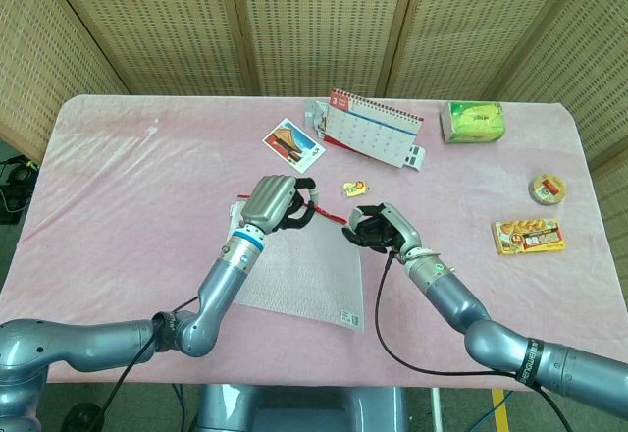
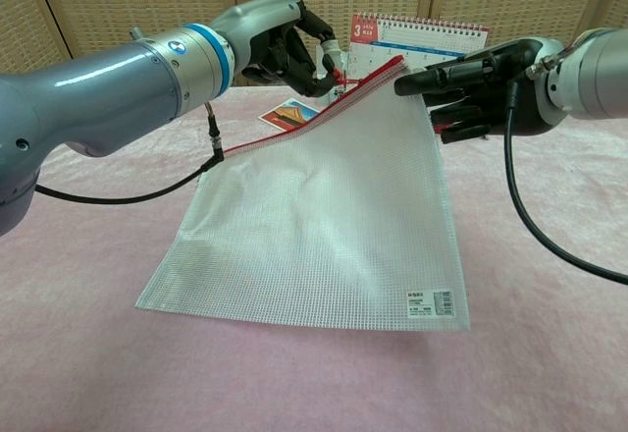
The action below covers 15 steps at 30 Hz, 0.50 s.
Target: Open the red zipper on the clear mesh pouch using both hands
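Zipper pull mid-stroke: clear mesh pouch with red zipper [image 2: 324, 226] held up by its top edge near the middle of the pink surface [image 1: 128, 187], lower edge resting toward the near edge.

Left hand [image 1: 273, 200] has its fingers [image 2: 324, 59] pinched on the small red zipper pull [image 2: 339, 74]. Right hand [image 1: 378, 228] has its fingers clamped on the pouch's top corner at the zipper end, though the exact contact is partly hidden. Zipper band looks taut between the two hands. To do this well: keep the right hand anchoring the corner, draw the pull along the zipper line toward the surface's left edge, stay level, avoid twisting the mesh. Past the hands, toward the far edge: picture card [image 1: 293, 144], desk calendar [image 1: 373, 126], green packet [image 1: 473, 122].
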Available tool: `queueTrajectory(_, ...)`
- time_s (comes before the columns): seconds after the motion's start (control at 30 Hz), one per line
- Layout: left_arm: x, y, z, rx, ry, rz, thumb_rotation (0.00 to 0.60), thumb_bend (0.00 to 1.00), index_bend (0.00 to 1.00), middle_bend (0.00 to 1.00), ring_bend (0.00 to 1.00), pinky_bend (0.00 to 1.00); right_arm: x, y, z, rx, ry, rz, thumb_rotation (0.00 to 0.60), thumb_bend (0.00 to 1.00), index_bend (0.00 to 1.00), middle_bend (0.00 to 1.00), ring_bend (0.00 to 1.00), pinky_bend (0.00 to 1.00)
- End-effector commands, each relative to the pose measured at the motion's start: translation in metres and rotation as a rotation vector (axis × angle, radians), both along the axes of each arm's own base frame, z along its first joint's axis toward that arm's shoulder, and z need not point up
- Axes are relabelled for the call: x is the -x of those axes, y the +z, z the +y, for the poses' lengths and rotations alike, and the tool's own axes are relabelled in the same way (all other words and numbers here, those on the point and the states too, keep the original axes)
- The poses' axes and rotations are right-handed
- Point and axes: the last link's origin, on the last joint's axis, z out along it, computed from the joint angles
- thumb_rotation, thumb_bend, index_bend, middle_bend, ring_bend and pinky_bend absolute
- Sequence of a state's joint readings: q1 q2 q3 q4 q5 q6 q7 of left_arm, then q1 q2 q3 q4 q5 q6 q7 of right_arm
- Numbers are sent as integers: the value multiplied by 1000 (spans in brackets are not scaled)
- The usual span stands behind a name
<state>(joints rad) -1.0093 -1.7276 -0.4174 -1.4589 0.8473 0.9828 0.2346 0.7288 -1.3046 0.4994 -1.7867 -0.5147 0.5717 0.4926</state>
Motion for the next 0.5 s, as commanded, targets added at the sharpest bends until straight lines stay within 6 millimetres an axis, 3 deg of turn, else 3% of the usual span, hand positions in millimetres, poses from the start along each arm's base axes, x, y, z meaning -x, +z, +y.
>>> queueTrajectory(0.03, 6, 3, 4, -8, 15, 9, 600, 886, 870, 1000, 934, 1000, 2, 6, -2, 8, -1, -11, 600, 690, 834, 993, 972, 1000)
queueTrajectory(0.5, 68, 45, 36, -90, 139, 79, 600, 889, 870, 1000, 934, 1000, 24, 46, -14, 74, -33, -12, 600, 689, 834, 993, 972, 1000)
